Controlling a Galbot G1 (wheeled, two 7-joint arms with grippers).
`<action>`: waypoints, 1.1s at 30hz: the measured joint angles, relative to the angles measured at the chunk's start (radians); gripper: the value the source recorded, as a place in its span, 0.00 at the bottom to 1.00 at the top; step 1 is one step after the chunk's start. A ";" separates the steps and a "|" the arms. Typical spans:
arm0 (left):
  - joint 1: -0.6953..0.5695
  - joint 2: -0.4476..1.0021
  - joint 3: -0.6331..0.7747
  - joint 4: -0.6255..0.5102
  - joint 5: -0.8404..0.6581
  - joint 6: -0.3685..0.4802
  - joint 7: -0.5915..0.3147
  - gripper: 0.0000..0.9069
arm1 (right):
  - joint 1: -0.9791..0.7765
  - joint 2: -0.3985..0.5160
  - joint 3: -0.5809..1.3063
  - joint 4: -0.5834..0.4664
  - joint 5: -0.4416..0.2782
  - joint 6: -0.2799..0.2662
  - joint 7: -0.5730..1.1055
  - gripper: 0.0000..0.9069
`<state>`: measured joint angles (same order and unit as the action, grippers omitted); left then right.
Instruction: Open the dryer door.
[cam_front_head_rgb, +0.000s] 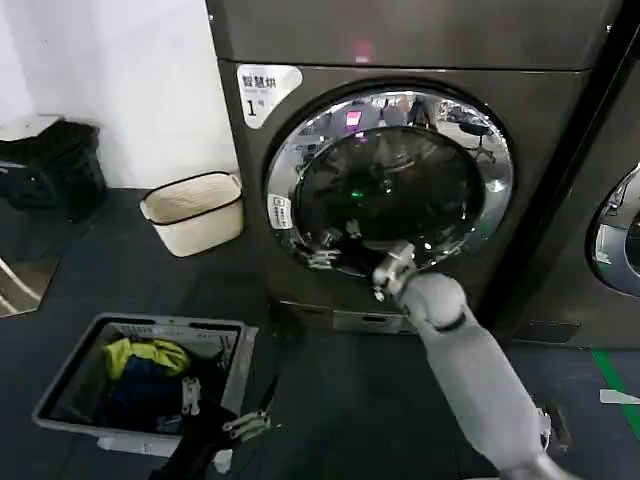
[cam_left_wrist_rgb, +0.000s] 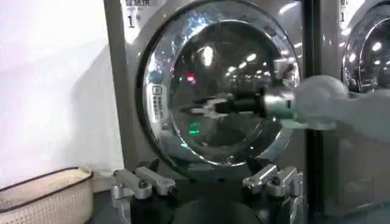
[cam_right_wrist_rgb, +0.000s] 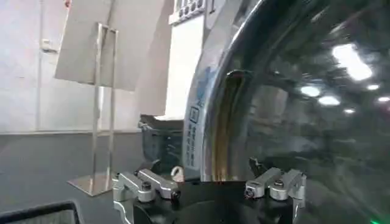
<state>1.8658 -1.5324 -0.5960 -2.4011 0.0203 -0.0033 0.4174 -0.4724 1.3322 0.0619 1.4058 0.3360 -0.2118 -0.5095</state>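
Grey and smooth, the robot's right forearm rises from the near edge of the head view toward the dark grey dryer marked with a white "1" label (cam_front_head_rgb: 262, 92), carrying the right gripper (cam_front_head_rgb: 335, 255) to the lower part of the large round dryer door (cam_front_head_rgb: 390, 180), a wide chrome ring around dark tinted glass. Its fingers stand spread apart and grip nothing. They point along the glass toward the door's label-side rim, likely where the door catches, so the reach reads as a bid to hook that edge and pull.

In the right wrist view the chrome ring (cam_right_wrist_rgb: 204, 109) and a dark recess in it sit just beyond the open fingers (cam_right_wrist_rgb: 146, 185), near but apart. The door appears shut, flush against the machine's front.

Below the door and well apart from it, the left gripper (cam_front_head_rgb: 248, 425) hangs low beside a grey plastic laundry basket (cam_front_head_rgb: 70, 385) of coloured clothes, fingers spread and empty, apparently waiting. A cream woven bin (cam_front_head_rgb: 195, 210) stands beside the dryer on the label side.
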 joint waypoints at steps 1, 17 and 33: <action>0.000 0.002 0.000 0.001 0.005 0.003 0.000 1.00 | 0.009 0.005 -0.006 -0.009 0.000 0.000 0.000 1.00; -0.016 0.011 -0.001 -0.014 0.008 0.051 0.011 1.00 | 0.019 -0.004 -0.037 0.004 0.087 -0.036 -0.066 1.00; -0.129 0.085 -0.110 0.054 -0.252 0.183 -0.037 1.00 | -0.104 -0.182 0.012 0.195 0.221 -0.018 -0.297 1.00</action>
<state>1.7363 -1.4475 -0.7057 -2.3471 -0.2313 0.1792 0.3801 -0.5769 1.1498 0.0735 1.6012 0.5570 -0.2301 -0.8061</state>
